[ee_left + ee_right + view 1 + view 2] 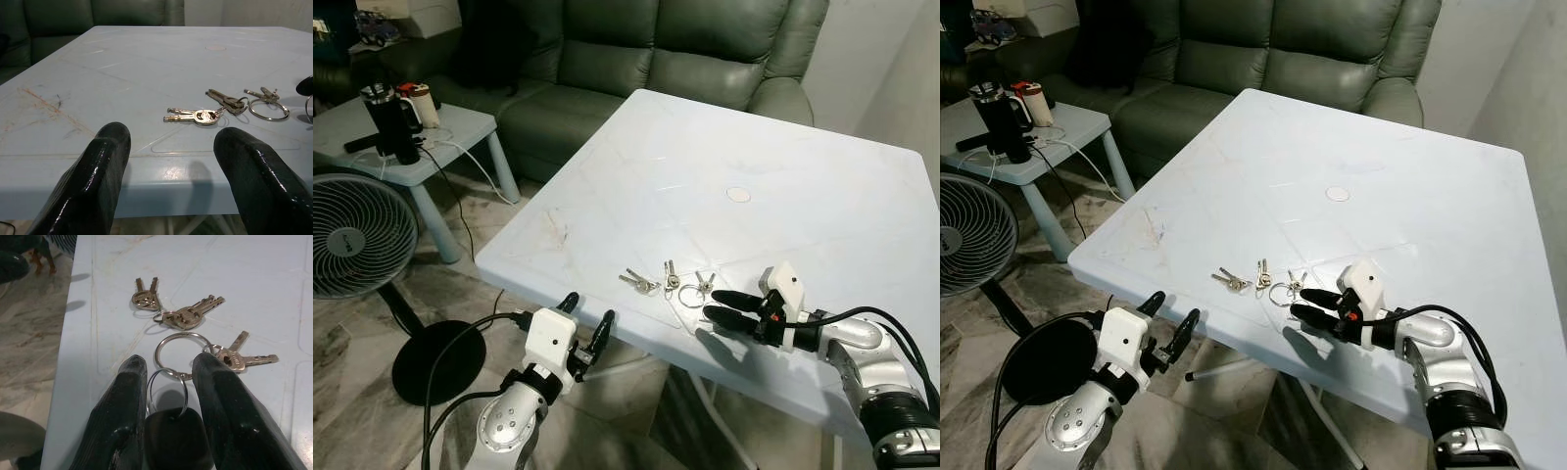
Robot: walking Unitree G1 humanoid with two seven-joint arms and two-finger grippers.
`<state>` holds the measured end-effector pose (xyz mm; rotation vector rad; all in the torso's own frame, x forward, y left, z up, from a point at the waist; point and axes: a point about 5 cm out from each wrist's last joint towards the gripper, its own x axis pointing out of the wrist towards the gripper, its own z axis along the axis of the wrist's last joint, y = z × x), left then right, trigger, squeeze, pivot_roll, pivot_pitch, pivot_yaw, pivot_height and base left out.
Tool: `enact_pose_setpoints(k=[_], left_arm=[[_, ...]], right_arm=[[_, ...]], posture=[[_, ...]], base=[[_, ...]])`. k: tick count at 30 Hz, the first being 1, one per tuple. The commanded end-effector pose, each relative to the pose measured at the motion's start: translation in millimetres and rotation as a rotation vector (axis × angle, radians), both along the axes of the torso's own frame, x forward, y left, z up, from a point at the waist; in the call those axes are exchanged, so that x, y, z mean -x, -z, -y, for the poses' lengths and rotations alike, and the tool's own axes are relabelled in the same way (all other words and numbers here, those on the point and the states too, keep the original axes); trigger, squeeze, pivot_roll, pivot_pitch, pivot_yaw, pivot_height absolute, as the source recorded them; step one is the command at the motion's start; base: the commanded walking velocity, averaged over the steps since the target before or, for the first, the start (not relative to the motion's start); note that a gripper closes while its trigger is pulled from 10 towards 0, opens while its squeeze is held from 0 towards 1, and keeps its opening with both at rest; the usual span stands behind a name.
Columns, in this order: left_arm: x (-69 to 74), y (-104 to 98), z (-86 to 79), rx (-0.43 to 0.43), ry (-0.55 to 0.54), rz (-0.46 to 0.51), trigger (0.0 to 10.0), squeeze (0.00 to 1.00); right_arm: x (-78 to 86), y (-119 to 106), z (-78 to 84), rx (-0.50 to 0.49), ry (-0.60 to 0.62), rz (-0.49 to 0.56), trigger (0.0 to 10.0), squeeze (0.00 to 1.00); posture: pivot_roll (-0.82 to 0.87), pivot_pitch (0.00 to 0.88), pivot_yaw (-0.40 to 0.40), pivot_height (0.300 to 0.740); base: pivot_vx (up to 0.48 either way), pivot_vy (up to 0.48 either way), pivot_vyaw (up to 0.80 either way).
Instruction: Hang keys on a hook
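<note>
A bunch of silver keys (671, 279) on linked rings lies flat near the front edge of the white table (754, 147). My right gripper (711, 305) rests on the table just right of the bunch. In the right wrist view its fingers (122, 401) press against both sides of the bunch's black fob (176, 431), with a small ring (167, 389) between the tips. The other keys (183, 318) fan out beyond. My left gripper (589, 306) hovers open just in front of the table edge, facing the keys (220, 105).
A small white disc (738, 194) lies mid-table. To the left stand a floor fan (352, 235) and a low side table (460, 122) with a black mug (386, 117) and cables. A green sofa (656, 49) is behind the table.
</note>
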<state>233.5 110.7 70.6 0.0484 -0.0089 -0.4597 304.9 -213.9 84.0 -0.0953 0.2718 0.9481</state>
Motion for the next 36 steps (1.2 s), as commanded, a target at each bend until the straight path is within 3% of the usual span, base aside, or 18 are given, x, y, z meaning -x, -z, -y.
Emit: enact_pose_setpoints(k=[1, 9, 10, 11, 14, 15, 16, 17, 18, 19, 20, 21, 22, 23, 36], left_arm=[[0.7, -1.6, -0.8, -0.009, 0.000, 0.001, 10.0, 0.00], [0.8, -1.7, -0.5, -0.008, 0.001, 0.000, 10.0, 0.00], [0.8, -1.7, -0.2, -0.008, 0.001, 0.000, 10.0, 0.00], [0.9, -1.8, 0.2, -0.006, 0.001, -0.001, 10.0, 0.00], [1.1, -1.9, 0.3, -0.006, 0.002, -0.001, 10.0, 0.00], [0.9, -1.9, 0.3, -0.006, 0.001, -0.001, 10.0, 0.00], [0.8, -1.9, 0.3, -0.006, 0.001, -0.002, 10.0, 0.00], [0.9, -1.8, 0.3, -0.007, 0.002, -0.002, 10.0, 0.00], [0.9, -1.8, 0.3, -0.007, 0.002, -0.002, 10.0, 0.00], [1.0, -1.8, 0.3, -0.007, 0.002, -0.002, 10.0, 0.00], [0.8, -1.8, 0.1, -0.007, 0.002, -0.002, 10.0, 0.00], [0.8, -1.8, 0.1, -0.007, 0.002, -0.002, 10.0, 0.00], [0.7, -1.8, 0.0, -0.008, 0.002, -0.002, 10.0, 0.00], [0.7, -2.1, -0.2, -0.009, 0.002, -0.002, 10.0, 0.00], [0.2, -2.4, 0.2, -0.008, 0.005, -0.001, 10.0, 0.00]], right_arm=[[-5.7, -10.3, 1.7, -0.017, 0.017, 0.035, 10.0, 0.00], [-5.6, -10.5, 1.6, -0.007, 0.010, 0.037, 10.0, 0.00], [-5.5, -10.0, 1.2, 0.007, 0.008, 0.038, 8.1, 0.00], [-4.4, -8.3, 0.5, 0.022, -0.007, 0.028, 8.9, 0.00], [-4.1, -7.5, 0.8, 0.040, -0.005, 0.033, 9.1, 0.00], [-3.5, -7.3, 0.4, 0.037, -0.014, 0.029, 9.9, 0.00], [-3.1, -7.2, 0.1, 0.034, -0.021, 0.026, 9.9, 0.00], [-2.0, -5.9, 0.0, 0.049, -0.030, 0.023, 7.6, 0.00], [-2.0, -5.9, 0.0, 0.049, -0.030, 0.023, 7.6, 0.00], [-1.7, -5.4, 0.1, 0.055, -0.031, 0.023, 8.5, 0.00], [-0.9, -4.4, 0.2, 0.058, -0.038, 0.018, 4.6, 0.00], [-0.7, -4.2, 0.2, 0.058, -0.040, 0.016, 4.6, 0.00], [-0.6, -4.4, 0.6, 0.058, -0.039, 0.019, 0.9, 0.00], [-0.8, -4.6, 1.0, 0.061, -0.037, 0.023, 0.0, 0.00], [-0.5, -4.2, 3.1, 0.069, -0.034, 0.021, 0.0, 0.00]], posture=[[-0.07, 0.033, -0.015, 0.740], [-0.07, 0.033, -0.015, 0.740], [-0.07, 0.036, -0.017, 0.740], [-0.07, 0.036, -0.017, 0.740], [-0.07, 0.036, -0.016, 0.740], [-0.07, 0.036, -0.016, 0.740], [-0.07, 0.036, -0.016, 0.740], [-0.07, 0.035, -0.015, 0.740], [-0.07, 0.035, -0.015, 0.740], [-0.07, 0.035, -0.015, 0.740], [-0.07, 0.035, -0.015, 0.740], [-0.07, 0.035, -0.015, 0.740], [-0.07, 0.036, -0.015, 0.740], [-0.07, 0.036, -0.015, 0.740], [-0.07, 0.034, -0.013, 0.740]], base=[[0.000, 0.000, 0.00], [0.000, 0.000, 0.00], [0.000, 0.000, 0.00], [0.000, 0.000, 0.00], [0.000, 0.000, 0.00], [0.000, 0.000, 0.00], [0.000, 0.000, 0.00], [0.000, 0.000, 0.00], [0.000, 0.000, 0.00], [0.000, 0.000, 0.00], [0.000, 0.000, 0.00], [0.000, 0.000, 0.00], [0.000, 0.000, 0.00], [0.000, 0.000, 0.00], [0.000, 0.000, 0.00]])
